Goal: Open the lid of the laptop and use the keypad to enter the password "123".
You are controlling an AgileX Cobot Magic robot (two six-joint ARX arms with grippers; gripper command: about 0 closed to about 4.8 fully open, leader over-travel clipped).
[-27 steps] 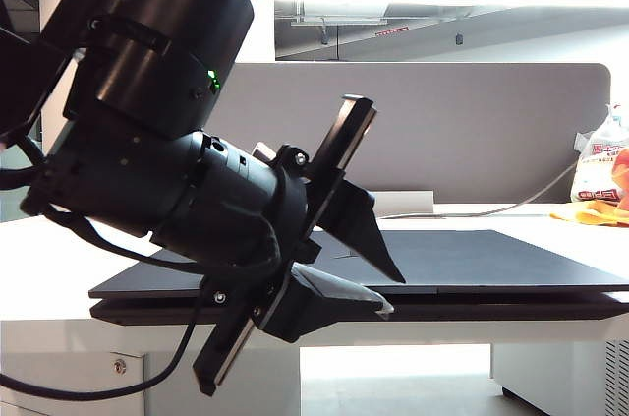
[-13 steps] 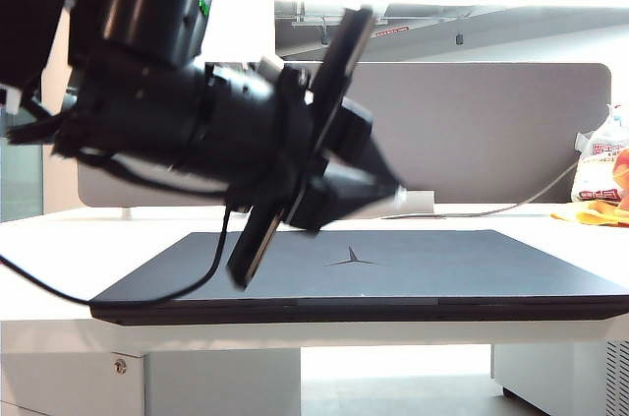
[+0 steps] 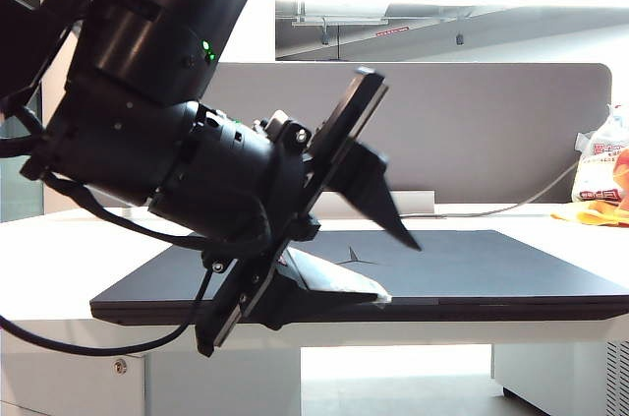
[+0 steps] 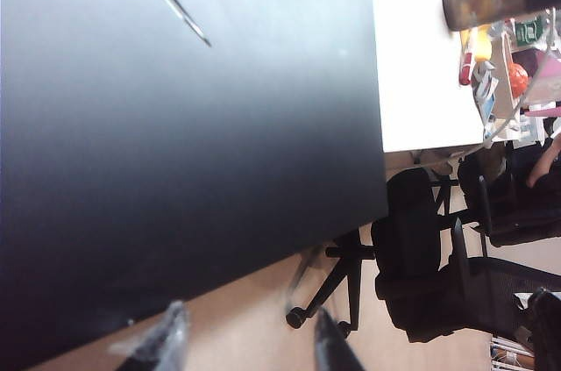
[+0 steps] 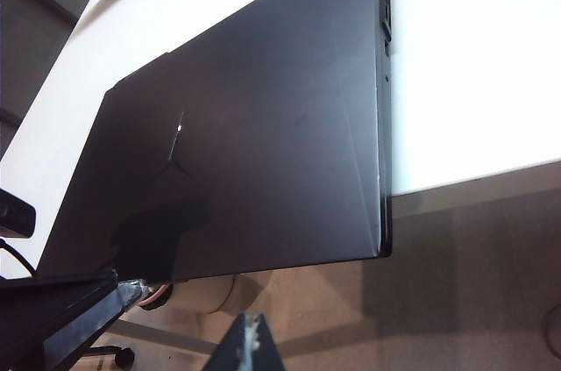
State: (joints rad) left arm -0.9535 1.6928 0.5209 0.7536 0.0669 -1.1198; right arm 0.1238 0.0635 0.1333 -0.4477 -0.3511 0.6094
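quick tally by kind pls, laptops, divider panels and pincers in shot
laptop, lid shut: 1
grey divider panel: 1
pincers: 2, the left pincer open at the laptop's front edge, the right pincer shut, off the laptop
total: 4

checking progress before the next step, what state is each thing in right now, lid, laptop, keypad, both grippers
lid: shut, lying flat on the base, star emblem up
laptop: closed, flat on the white table, front edge overhanging the table edge
keypad: hidden under the shut lid
left gripper: open, empty, fingers spread at the lid's front edge, one above and one below
right gripper: shut, empty, off the table in front of the laptop
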